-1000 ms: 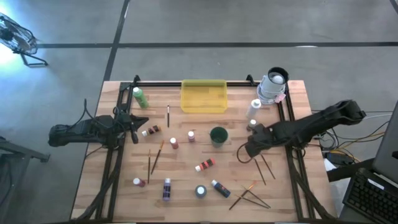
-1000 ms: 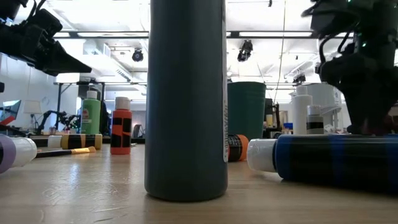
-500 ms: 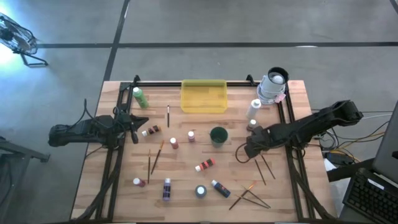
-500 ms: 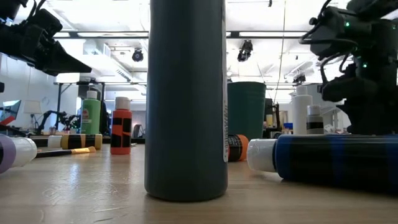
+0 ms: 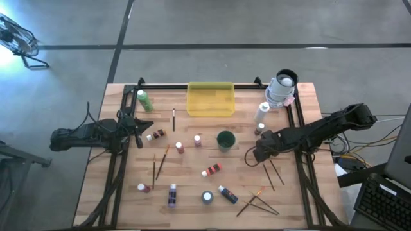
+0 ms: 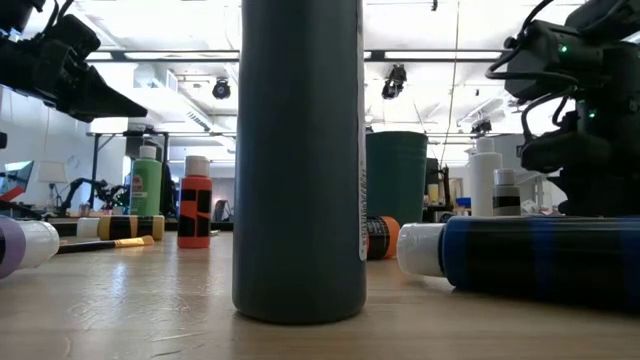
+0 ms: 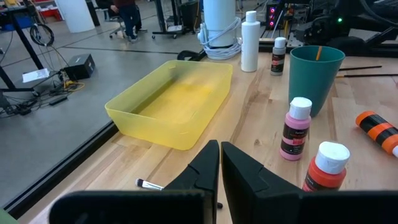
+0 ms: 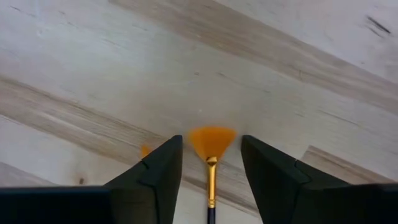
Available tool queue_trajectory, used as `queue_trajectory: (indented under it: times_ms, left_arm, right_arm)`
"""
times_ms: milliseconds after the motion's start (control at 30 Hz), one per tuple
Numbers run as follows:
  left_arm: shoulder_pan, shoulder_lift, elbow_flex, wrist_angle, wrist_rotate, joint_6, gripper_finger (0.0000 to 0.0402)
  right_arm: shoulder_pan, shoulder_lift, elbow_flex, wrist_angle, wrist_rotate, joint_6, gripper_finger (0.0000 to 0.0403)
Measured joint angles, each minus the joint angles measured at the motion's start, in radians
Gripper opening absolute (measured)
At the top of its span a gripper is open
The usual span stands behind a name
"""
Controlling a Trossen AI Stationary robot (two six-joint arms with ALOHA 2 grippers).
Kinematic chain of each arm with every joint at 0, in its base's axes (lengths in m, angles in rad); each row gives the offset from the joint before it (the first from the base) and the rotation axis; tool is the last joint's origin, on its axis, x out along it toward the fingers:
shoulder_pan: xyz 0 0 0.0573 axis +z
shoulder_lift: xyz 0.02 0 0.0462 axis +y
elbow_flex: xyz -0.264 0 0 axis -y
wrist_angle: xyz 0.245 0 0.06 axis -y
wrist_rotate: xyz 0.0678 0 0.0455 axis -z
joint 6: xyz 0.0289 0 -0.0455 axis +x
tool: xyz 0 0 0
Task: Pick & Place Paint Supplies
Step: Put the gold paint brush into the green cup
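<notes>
Paintbrush, fan-tipped, lies between my right gripper's spread fingers, untouched; my left gripper pressed together, empty, near yellow tray.

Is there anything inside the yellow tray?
No, the yellow tray is empty; only its bare see-through bottom shows.

Wooden table with scattered paint bottles, paintbrushes, tray, cup.

Eleven bottles, eight brushes, one tray, one cup.
</notes>
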Motion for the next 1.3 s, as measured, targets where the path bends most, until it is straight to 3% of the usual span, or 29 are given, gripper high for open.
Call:
queue_trajectory:
  times_ms: [267,567,900,1300]
  left_arm:
    - [0.0,0.0,0.0,0.0,0.0,0.0,0.0023]
    - [0.0,0.0,0.0,0.0,0.0,0.0,0.0023]
    - [0.0,0.0,0.0,0.0,0.0,0.0,0.0023]
    - [0.0,0.0,0.0,0.0,0.0,0.0,0.0023]
  right_arm:
    - [-0.008,0.002,-0.003,-0.008,0.002,-0.018,0.0104]
    - [-0.008,0.002,-0.004,-0.001,0.013,-0.027,0.0015]
    - [-0.01,-0.049,0.025,-0.066,0.007,-0.023,0.0008]
    - [-0.009,-0.171,0.249,-0.239,0.168,-0.104,0.0008]
